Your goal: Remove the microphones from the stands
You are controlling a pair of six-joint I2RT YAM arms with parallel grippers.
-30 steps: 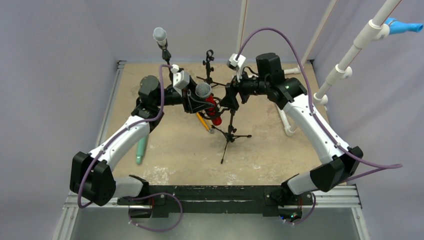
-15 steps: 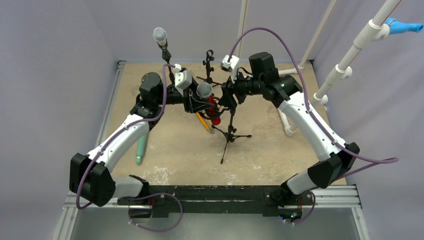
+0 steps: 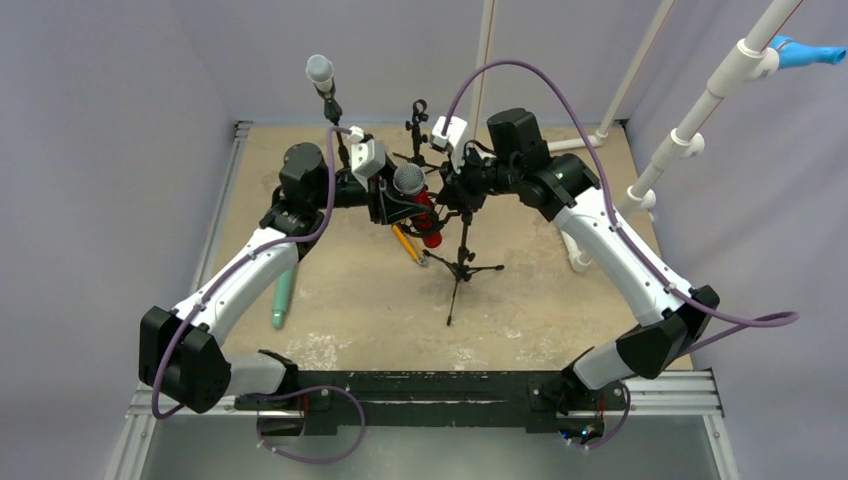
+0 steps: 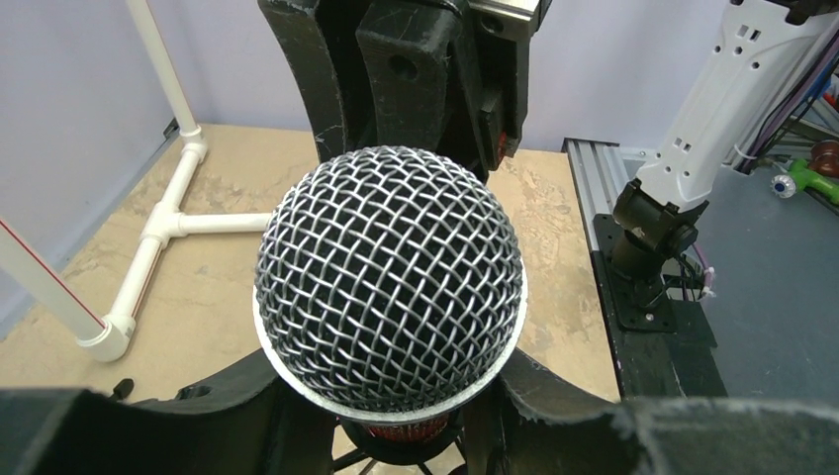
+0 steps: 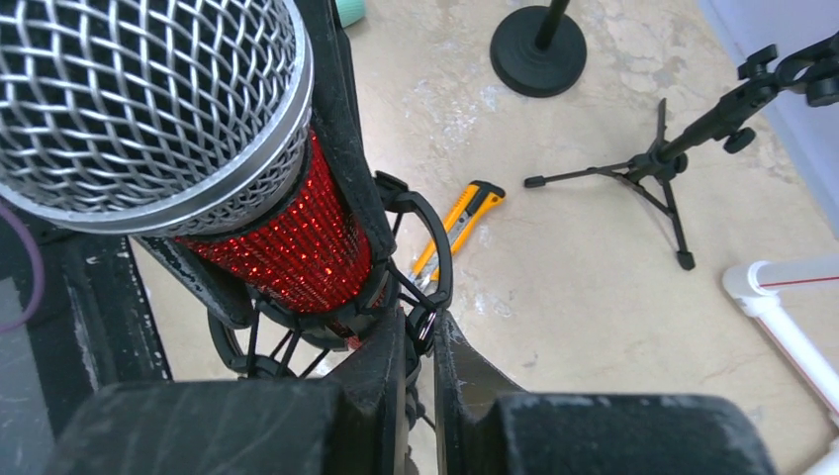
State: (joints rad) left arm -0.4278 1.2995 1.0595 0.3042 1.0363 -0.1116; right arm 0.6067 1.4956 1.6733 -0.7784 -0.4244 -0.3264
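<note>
Microphone (image 4: 389, 277): upright in its stand (image 3: 460, 262) at mid-table, mesh head up, red glitter body below. It is seated in the stand's holder, not yet lifted out.

Left gripper (image 4: 396, 435): you have it clenched on the red body, just under the silver collar of the head. In the left wrist view a finger (image 4: 233, 401) sits on each side of the body, and the mesh ball fills the frame right above the jaws.

Right gripper (image 5: 419, 341): it comes in from the opposite side and lower down. Its fingers (image 5: 371, 381) are pinched nearly together at the side of the black wire cradle (image 5: 420, 247), beside the red body. Only a thin slit shows between the pads; which part of the stand sits in it is hard to tell.

From above, your two grippers face each other across the microphone, almost touching.

The stand's tripod feet rest on the sandy table (image 3: 330, 330). A yellow utility knife (image 5: 457, 220) lies beside the feet. A smaller tripod stand (image 5: 673, 163) is behind, well apart. A second microphone (image 3: 319, 71) stands at the far left.
</note>
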